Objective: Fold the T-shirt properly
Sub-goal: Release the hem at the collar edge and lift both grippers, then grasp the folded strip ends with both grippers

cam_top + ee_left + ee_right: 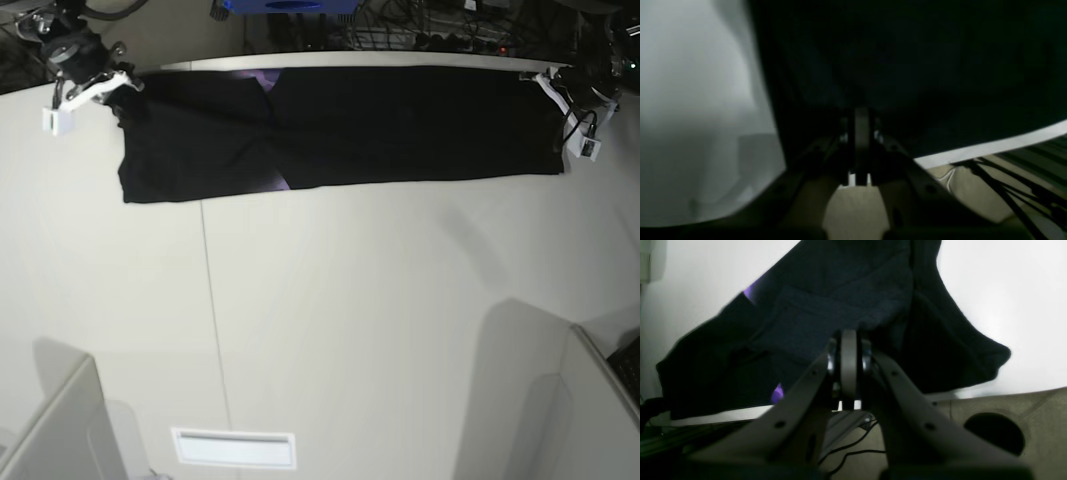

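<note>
Each hand, left hand (560, 95) and right hand (100, 85), apparently pinches an end of the T-shirt (340, 125), keeping it stretched flat along the desk (350, 320) far edge for folding.

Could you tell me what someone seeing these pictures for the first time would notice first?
A long black T-shirt lies stretched in a band across the far edge of the pale table, with small patches of purple print showing near its left end in the base view. The right gripper and left gripper each pinch one end of it, jaws shut on the cloth.
</note>
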